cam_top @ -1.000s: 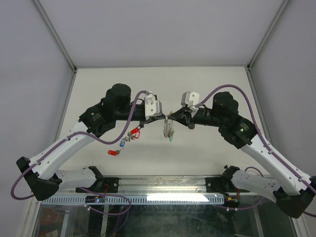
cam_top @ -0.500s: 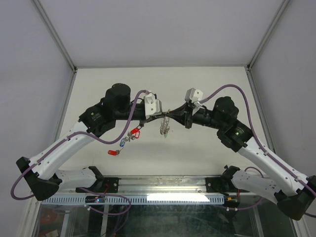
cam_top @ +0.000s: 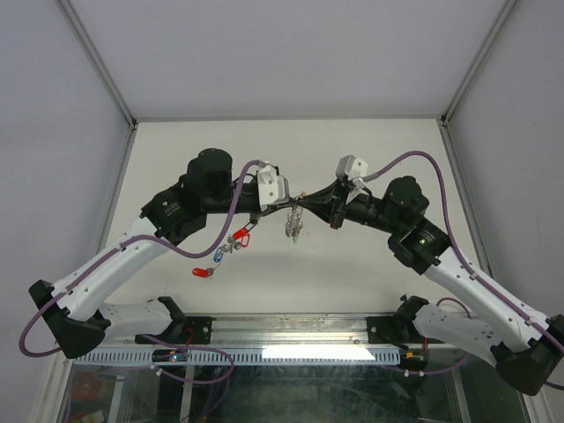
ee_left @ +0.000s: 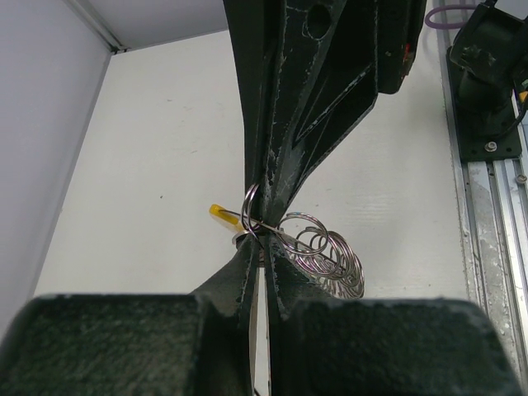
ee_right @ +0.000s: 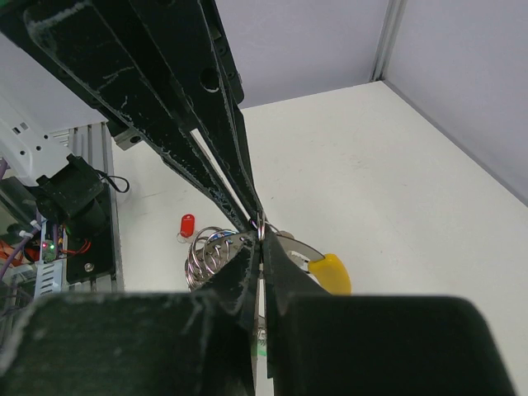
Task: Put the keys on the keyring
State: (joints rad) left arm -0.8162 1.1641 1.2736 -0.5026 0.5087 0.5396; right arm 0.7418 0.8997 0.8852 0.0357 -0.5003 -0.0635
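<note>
Both arms reach in over mid-counter [cam_top: 370, 150] and meet tip to tip, up off the surface. Left tool [cam_top: 293, 205] is closed, jaws pressed together. Right tool [cam_top: 305, 199] is the same, clamped tight. The keyring [ee_left: 251, 209] sits right at the meeting point: a thin silver loop caught at the tips of both tools, standing roughly upright btwn them. Can't tell which tool takes more of the hold.

Hanging from that spot, clear of the counter, is a bunch of silver wire loops [ee_left: 326, 254], coiled like a spring. In the left wrist view it sits just beside the left tool's tip. A yellow-tagged key [ee_right: 328, 273] hangs there too, its tag sticking out on the opposite side of the tools from the coil. The top view shows a speck of green tag [cam_top: 300, 238] at the bottom of the bunch.

3 more keys [cam_top: 231, 246] lie on the counter to the left of the bunch, near the left arm's purple cable. They run in a diagonal toward near-left: red-tagged key [cam_top: 241, 235] closest to the bunch, then blue-tagged key [cam_top: 218, 256], then 2nd red-tagged key [cam_top: 200, 272] farthest out. All 3 are apart from the keyring, not threaded on it.
</note>
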